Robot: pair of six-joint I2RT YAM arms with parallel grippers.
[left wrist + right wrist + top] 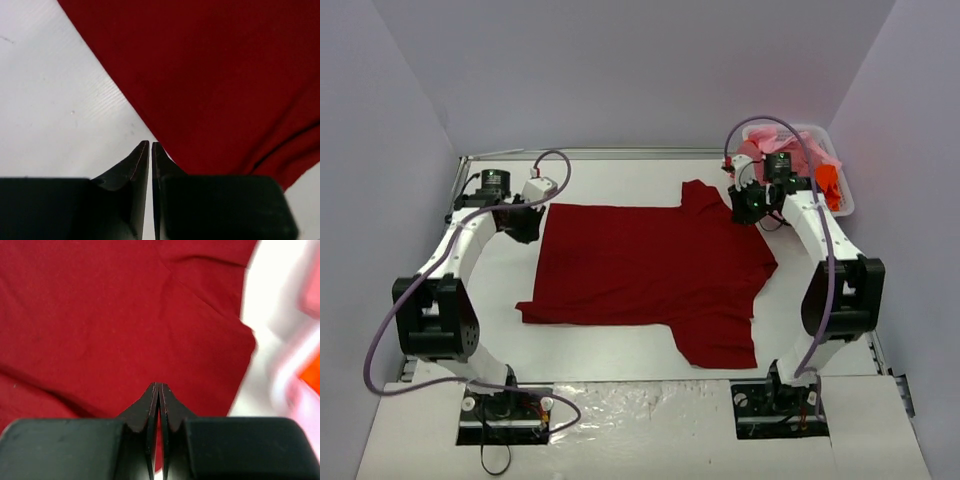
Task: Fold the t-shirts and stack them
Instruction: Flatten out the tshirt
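The dark red t-shirt (650, 275) lies spread flat in the middle of the white table (610, 180). Its body is a broad rectangle. One sleeve reaches toward the far edge and the other toward the near edge on the right side. Its surface is mostly smooth, with a few shallow creases showing in the right wrist view near the sleeve seam. The left gripper (150, 145) sits at the shirt's far left corner. Its jaws are drawn together with only a hairline gap between the tips. They hold nothing, and the tips are over bare table just beside the hem rather than on the cloth. The right gripper (158, 386) is at the far right side of the shirt, close to the far sleeve. Its jaws are pressed fully together with the tips over the red fabric. The cloth under them looks flat, though from this angle I cannot tell whether a small pinch of it is caught. Beyond the right arm, in the far right corner, stands a white plastic basket (820, 132). It holds a loose heap of pink cloth (775, 145) with a bright orange piece (827, 182) at its right side. The items are bunched together, so they cannot be counted.
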